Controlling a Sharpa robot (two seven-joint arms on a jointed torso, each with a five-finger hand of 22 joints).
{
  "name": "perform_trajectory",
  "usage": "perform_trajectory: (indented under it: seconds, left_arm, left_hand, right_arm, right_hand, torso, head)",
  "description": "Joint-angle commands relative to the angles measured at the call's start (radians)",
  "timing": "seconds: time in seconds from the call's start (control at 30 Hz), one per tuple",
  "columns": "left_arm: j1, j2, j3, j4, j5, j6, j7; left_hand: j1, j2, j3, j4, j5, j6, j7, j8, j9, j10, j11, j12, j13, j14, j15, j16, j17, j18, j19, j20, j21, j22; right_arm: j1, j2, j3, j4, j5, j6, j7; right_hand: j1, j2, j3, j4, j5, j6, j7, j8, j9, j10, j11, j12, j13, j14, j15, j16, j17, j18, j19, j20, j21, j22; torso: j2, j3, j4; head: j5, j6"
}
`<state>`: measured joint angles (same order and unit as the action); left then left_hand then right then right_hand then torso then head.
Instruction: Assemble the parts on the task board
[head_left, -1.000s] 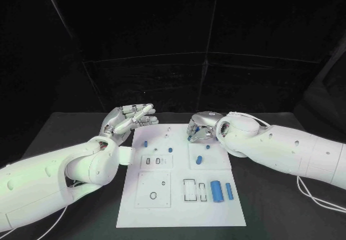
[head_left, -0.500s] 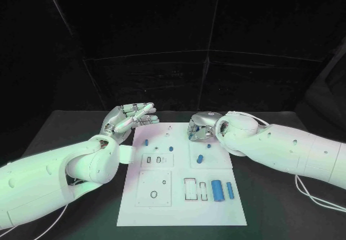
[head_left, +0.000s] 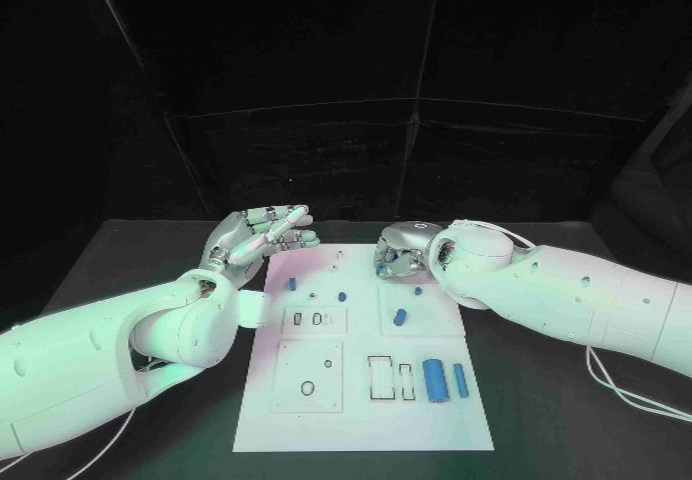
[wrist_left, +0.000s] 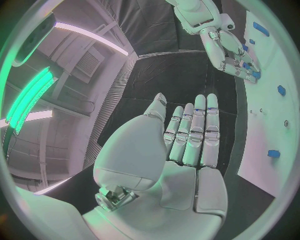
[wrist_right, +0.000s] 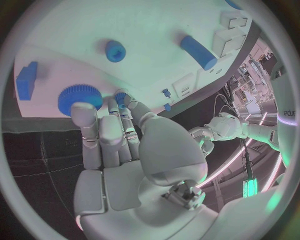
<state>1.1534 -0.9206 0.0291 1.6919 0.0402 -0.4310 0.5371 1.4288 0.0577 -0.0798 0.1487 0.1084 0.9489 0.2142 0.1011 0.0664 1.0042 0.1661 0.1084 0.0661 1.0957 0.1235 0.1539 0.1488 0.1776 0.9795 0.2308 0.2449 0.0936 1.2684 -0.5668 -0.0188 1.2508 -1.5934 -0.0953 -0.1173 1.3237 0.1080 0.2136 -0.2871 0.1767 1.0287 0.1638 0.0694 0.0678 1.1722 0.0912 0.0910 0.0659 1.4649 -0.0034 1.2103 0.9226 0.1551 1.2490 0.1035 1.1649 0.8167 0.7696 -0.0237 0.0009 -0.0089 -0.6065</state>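
Note:
The white task board (head_left: 361, 410) lies in the middle of the table. My right hand (head_left: 400, 252) reaches down onto the board's far right part. Its fingertips (wrist_right: 84, 112) touch the edge of a blue gear (wrist_right: 76, 97) lying on the board, and the thumb reaches forward to the fingertips, at a small blue gear. My left hand (head_left: 264, 232) hovers beyond the far left corner, fingers straight and apart, holding nothing; its fingers point toward the right hand (wrist_left: 228, 47). Two blue cylinders (head_left: 433, 381) (head_left: 459, 381) lie near the front right. A blue oblong part (head_left: 397, 320) lies mid-board.
Small blue pegs (head_left: 342, 297) (head_left: 291, 285) stand on the left half of the board. A blue round peg (wrist_right: 115, 50), a blue cylinder (wrist_right: 198, 51) and a blue block (wrist_right: 25, 80) lie near the gear. Black table surrounds the board.
The left hand's fingers have shifted very slightly. The right hand stays on the gear.

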Motion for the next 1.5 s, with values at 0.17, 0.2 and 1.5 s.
perform_trajectory:
  seconds: [0.17,0.2,1.5]
  left_arm:
    - [0.003,-0.001,0.001,0.003,0.000,0.019,0.005]
    - [0.003,-0.001,0.001,0.002,0.001,0.019,0.005]
    - [0.016,0.010,0.001,-0.015,0.014,0.031,0.009]
  left_hand:
    - [-0.003,0.011,0.001,-0.004,0.000,0.006,0.002,-0.004,-0.001,0.005,0.003,-0.005,-0.001,0.005,-0.001,-0.004,0.002,0.006,0.008,0.000,0.006,0.001]
    - [-0.003,0.011,0.001,-0.004,0.000,0.006,0.002,-0.004,-0.001,0.005,0.003,-0.005,-0.001,0.005,-0.001,-0.004,0.002,0.006,0.008,0.000,0.006,0.000]
    - [-0.004,0.014,0.001,-0.003,0.000,0.005,0.002,-0.006,-0.001,0.005,0.004,-0.006,-0.001,0.005,0.000,-0.006,0.002,0.006,0.009,0.000,0.006,0.000]
  right_arm:
    - [-0.002,-0.002,-0.002,0.007,-0.018,-0.046,-0.004]
    - [-0.002,-0.005,-0.002,0.013,-0.019,-0.065,-0.005]
    - [0.008,0.197,-0.001,-0.164,0.015,-0.228,0.036]
  right_hand:
    - [-0.012,-0.020,0.068,0.001,0.008,0.030,-0.003,0.004,0.003,0.027,-0.005,-0.003,0.005,0.015,0.000,0.019,0.013,-0.018,-0.007,-0.004,0.024,0.021]
    - [-0.013,-0.022,0.075,0.001,0.012,0.033,-0.004,0.005,0.004,0.029,-0.006,-0.002,0.005,0.016,-0.001,0.021,0.014,-0.019,-0.006,-0.004,0.027,0.024]
    - [-0.050,-0.090,0.201,0.016,0.001,0.042,0.000,-0.002,0.002,0.039,-0.004,-0.014,0.006,0.013,0.002,0.037,0.014,-0.021,-0.013,-0.002,0.052,0.043]
  torso:
    - [0.000,-0.0006,0.0001]
    - [0.001,-0.0003,0.0001]
    - [0.021,-0.0012,0.0093]
  head:
    - [-0.001,-0.003]
    - [0.000,-0.003]
    - [0.003,0.015]
